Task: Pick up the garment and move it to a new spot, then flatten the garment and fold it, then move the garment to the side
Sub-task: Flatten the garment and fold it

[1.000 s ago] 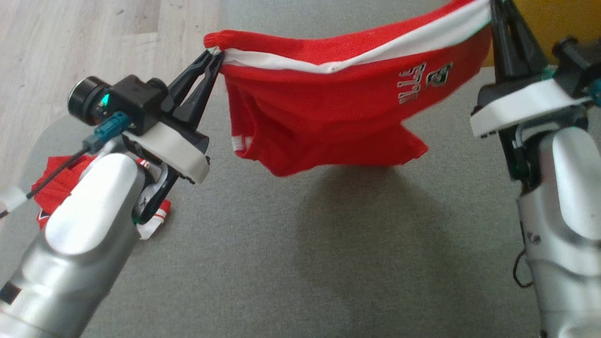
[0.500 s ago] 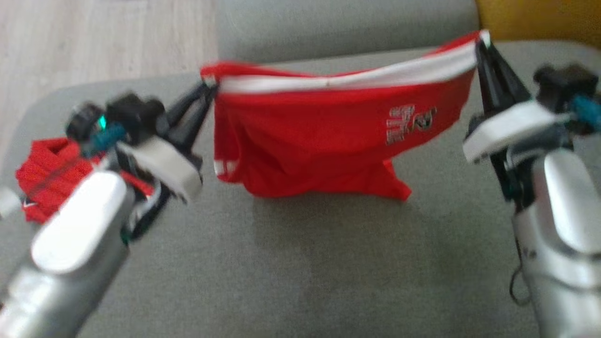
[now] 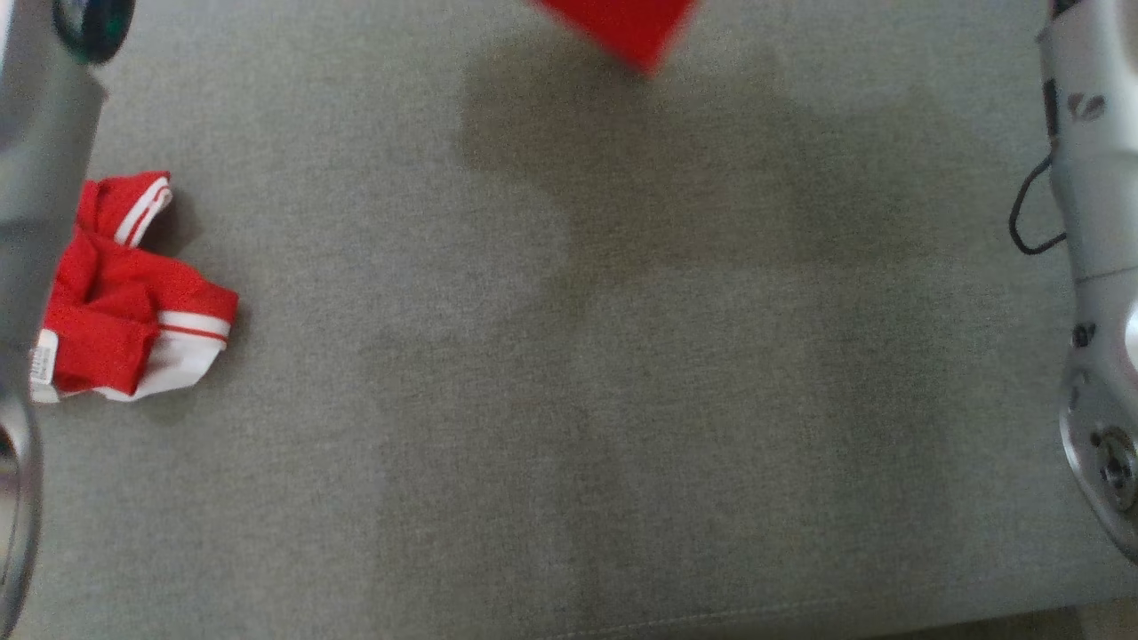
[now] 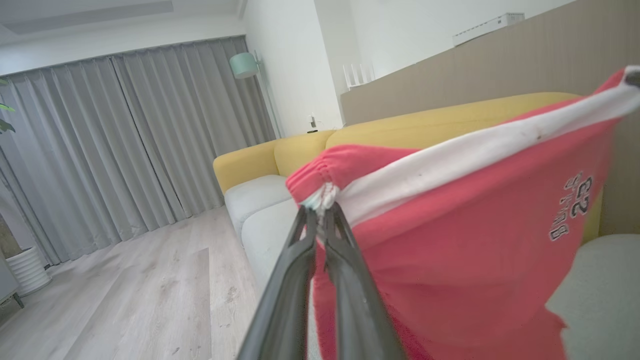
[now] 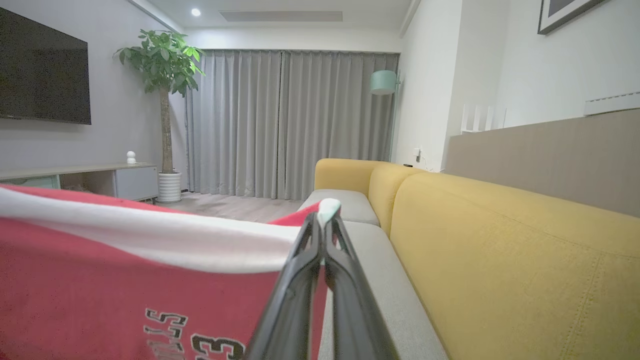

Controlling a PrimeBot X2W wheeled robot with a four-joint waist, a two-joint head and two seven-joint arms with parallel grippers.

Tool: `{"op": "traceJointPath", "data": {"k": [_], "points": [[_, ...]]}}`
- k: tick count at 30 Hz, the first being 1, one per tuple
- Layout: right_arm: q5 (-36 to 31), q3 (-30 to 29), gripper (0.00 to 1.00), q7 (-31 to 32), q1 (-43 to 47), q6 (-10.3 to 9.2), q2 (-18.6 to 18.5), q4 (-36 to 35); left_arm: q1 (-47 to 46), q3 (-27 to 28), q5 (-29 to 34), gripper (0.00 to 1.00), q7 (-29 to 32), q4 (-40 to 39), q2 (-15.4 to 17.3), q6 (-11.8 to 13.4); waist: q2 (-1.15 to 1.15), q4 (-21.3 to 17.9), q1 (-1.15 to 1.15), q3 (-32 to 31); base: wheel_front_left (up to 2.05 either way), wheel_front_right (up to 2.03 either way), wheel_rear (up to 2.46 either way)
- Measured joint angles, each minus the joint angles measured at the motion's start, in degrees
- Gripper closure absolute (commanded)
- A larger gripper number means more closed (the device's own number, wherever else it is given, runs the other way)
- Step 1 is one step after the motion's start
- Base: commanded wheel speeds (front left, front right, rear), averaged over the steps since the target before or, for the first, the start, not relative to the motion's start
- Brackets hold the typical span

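Observation:
The garment (image 4: 465, 240) is a pair of red shorts with a white side stripe and a "23" print. It hangs stretched in the air between my two grippers. My left gripper (image 4: 320, 216) is shut on one gathered end of the stripe. At the other end, my right gripper (image 5: 324, 220) is shut on the stripe above the print (image 5: 200, 340). In the head view just the garment's lowest red corner (image 3: 622, 25) dips in at the top edge, with its shadow on the grey seat cushion (image 3: 569, 400) below.
A second red and white garment (image 3: 124, 293) lies crumpled on the cushion's left side, beside my left forearm (image 3: 36, 178). My right forearm (image 3: 1093, 178) runs down the right edge. A yellow sofa back (image 5: 500, 260) stands behind the seat, and wooden floor (image 4: 125, 300) lies to the left.
The head camera has tipped down onto the seat, so both grippers and most of the garment have left its top edge. The garment is still held stretched along its white side stripe.

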Motion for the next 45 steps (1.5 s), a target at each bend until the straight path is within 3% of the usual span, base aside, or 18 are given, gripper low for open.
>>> {"op": "traceJointPath", "data": {"k": [3,8,13,19,25,33,40,45], "points": [[-1.74,-1.22,1.0,-3.97,-2.21,0.0,0.48,5.72,-2.82,0.24,0.48,1.0,-4.22,4.04,-2.19,0.0,0.0,0.02,0.0,1.37,0.0,0.0,0.0],[-3.0,-0.12,1.0,-5.73,0.08,0.0,-0.11,13.96,0.64,-2.83,0.18,1.0,-6.95,9.02,-5.42,-0.57,0.0,1.02,-0.03,0.89,0.0,0.0,0.0],[-1.98,6.7,1.0,-5.17,10.07,0.0,-2.49,21.95,15.08,-10.77,-1.96,1.0,-7.22,10.78,-6.68,-1.08,0.0,2.15,-0.03,-1.12,0.0,0.0,0.0],[5.06,16.12,1.0,1.12,18.02,0.0,-4.85,24.19,30.03,-20.33,-7.36,1.0,-4.94,3.6,-4.6,-1.07,0.0,2.89,-0.04,-4.42,0.0,0.0,0.0],[17.64,27.77,1.0,11.82,26.15,0.0,-10.12,16.07,37.82,-22.78,-9.79,1.0,-2.99,-4.39,-1.3,-0.62,0.0,3.09,-0.04,-8.74,0.0,0.0,0.0],[35.93,38.52,1.0,26.31,34.42,0.0,-23.49,-2.55,47.86,-24.82,-10.72,1.0,-0.41,-16.38,2.58,4.83,0.0,1.88,-0.04,-14.38,0.0,0.0,0.0],[45.57,40.53,1.0,36.86,43.37,0.0,-33.67,-15.0,55.6,-26.83,-11.29,1.0,2.53,-27.26,5.32,9.35,0.01,0.86,-0.05,-17.41,0.0,0.0,0.0],[46.78,36.1,1.0,35.18,46.04,0.0,-36.11,-20.33,56.08,-26.4,-11.29,1.0,2.99,-31.41,6.24,11.63,0.01,1.5,-0.03,-16.52,0.0,0.0,0.0]]}}
